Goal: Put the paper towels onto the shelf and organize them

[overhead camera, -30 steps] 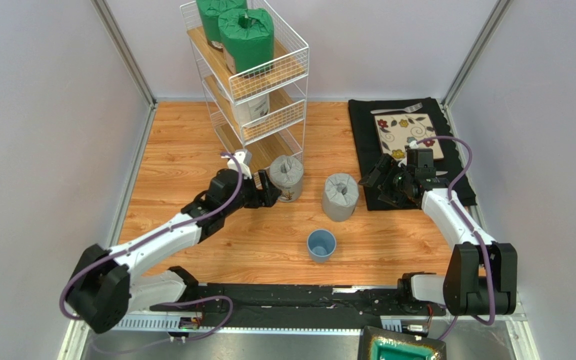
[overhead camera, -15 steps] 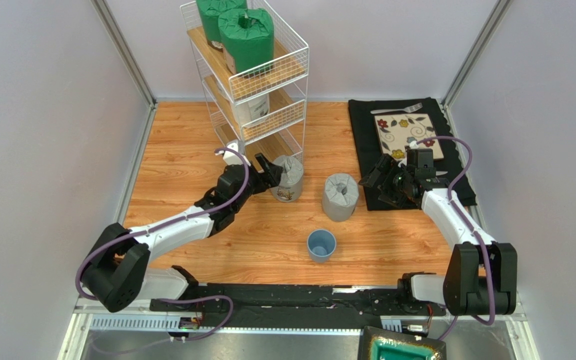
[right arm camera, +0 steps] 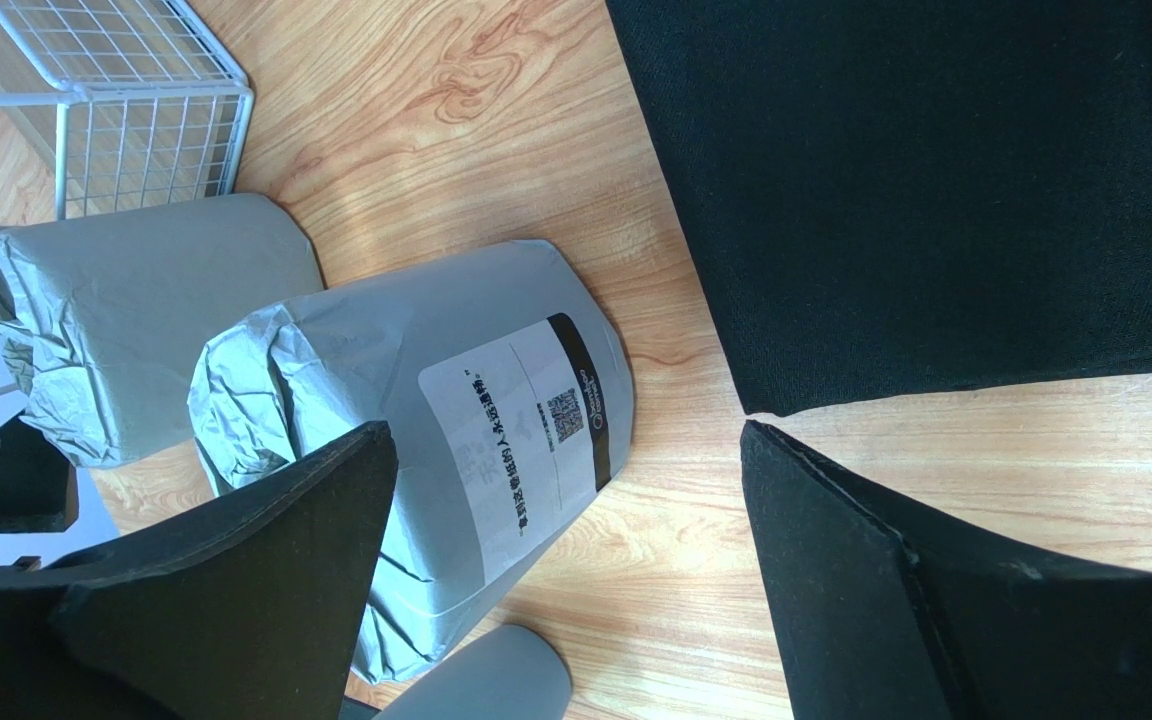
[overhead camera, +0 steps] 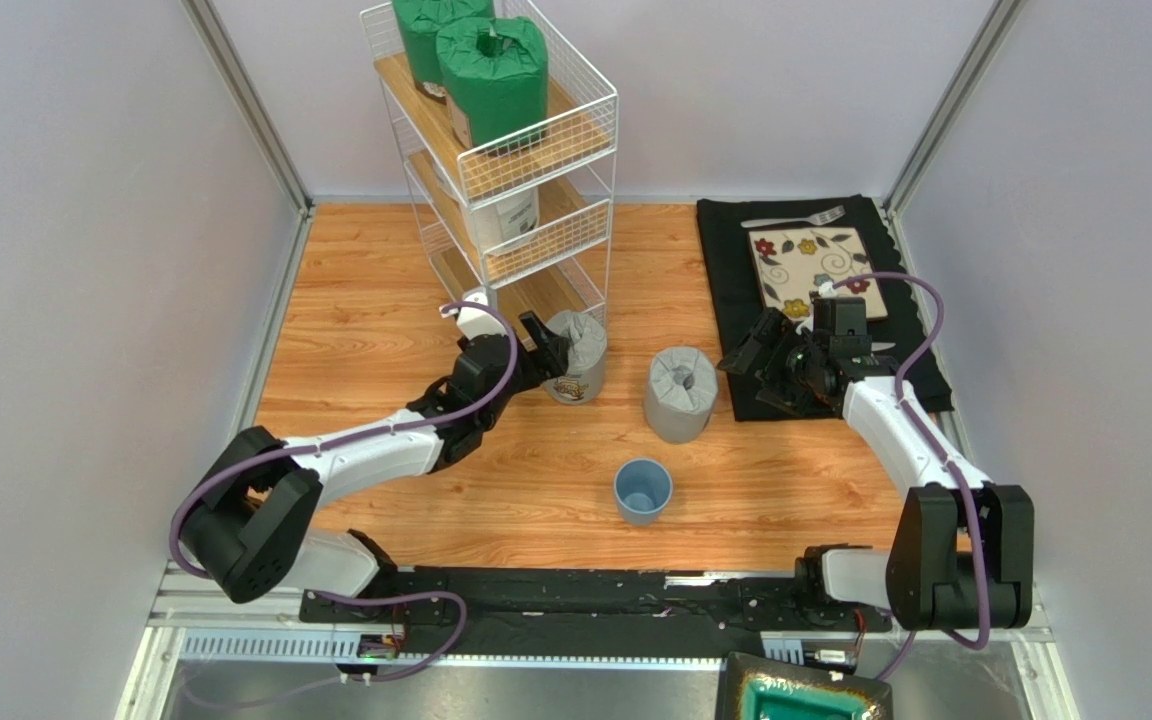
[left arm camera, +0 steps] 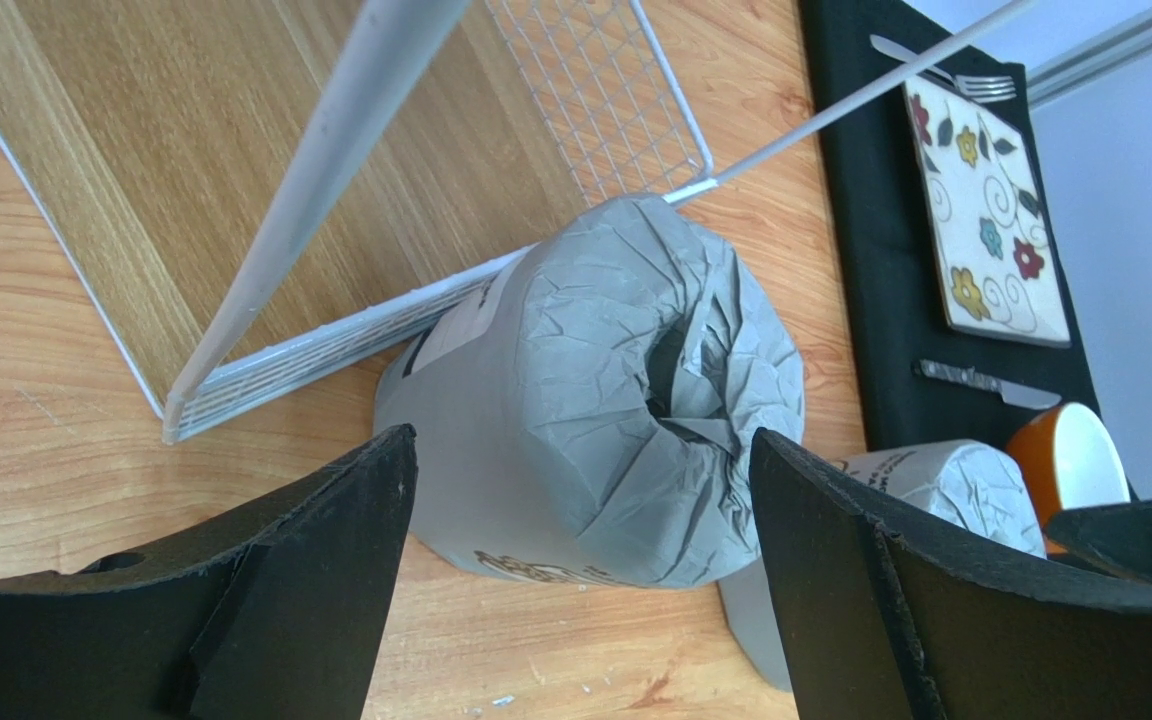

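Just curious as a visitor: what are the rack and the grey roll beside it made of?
The grey roll looks wrapped in matte paper or thin film, creased and gathered on top. The shelf seems white-coated metal wire, gridded, with wood-grain planks.

The grey roll (left arm camera: 597,420) by the shelf (left arm camera: 327,165) wears a matt, heavily crinkled, paper-like wrap; the second grey roll (right arm camera: 387,435) has the same creased wrap plus a smooth white printed label (right arm camera: 515,435). The shelf is smooth white-coated wire with pale wooden planks (overhead camera: 393,75). The green rolls (overhead camera: 492,75) have a wrap with a slight sheen. The worktop (overhead camera: 372,300) is smooth wood grain, softly shiny. The mat (right arm camera: 913,180) is matt black cloth, the plate (left arm camera: 980,195) glossy. The blue cup (overhead camera: 642,489) looks smooth. The fingers (left arm camera: 312,585) of the left gripper (left arm camera: 582,450) are matt black, faintly grainy
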